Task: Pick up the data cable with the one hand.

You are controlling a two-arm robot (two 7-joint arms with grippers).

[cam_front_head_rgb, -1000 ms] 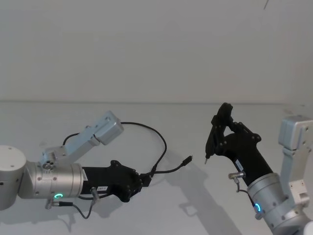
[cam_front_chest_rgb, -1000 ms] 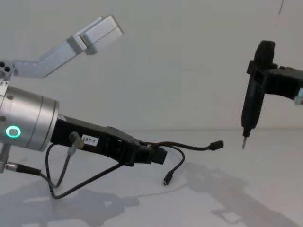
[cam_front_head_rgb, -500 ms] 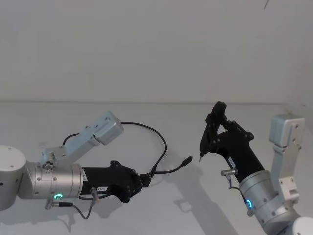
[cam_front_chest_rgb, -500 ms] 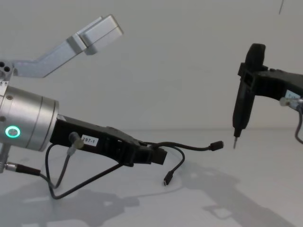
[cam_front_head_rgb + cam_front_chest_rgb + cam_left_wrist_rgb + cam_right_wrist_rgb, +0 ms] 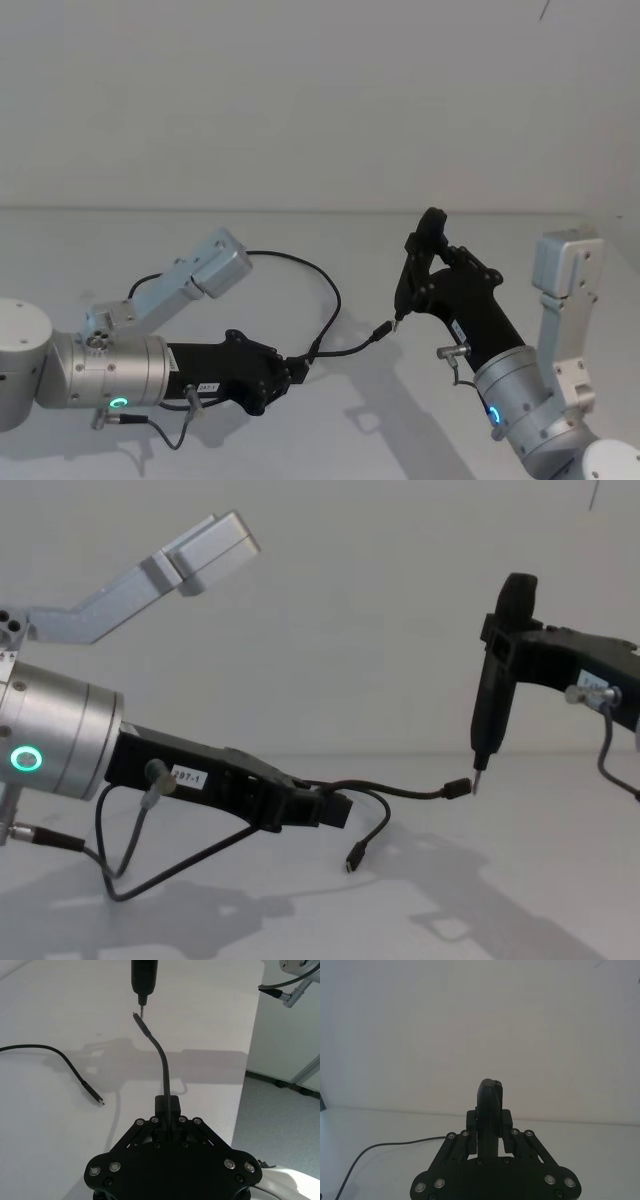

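The left gripper is clamped on the data cable, holding it above the white table; one plug juts forward, the other dangles. The right gripper grips a pin-tipped black tool whose tip sits just beside the raised plug.

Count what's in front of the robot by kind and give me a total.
Cables: 1, the data cable, held by the left gripper.
Pen-shaped tools: 1, the black tool in the right gripper.
Grippers: 2.
Total: 4.
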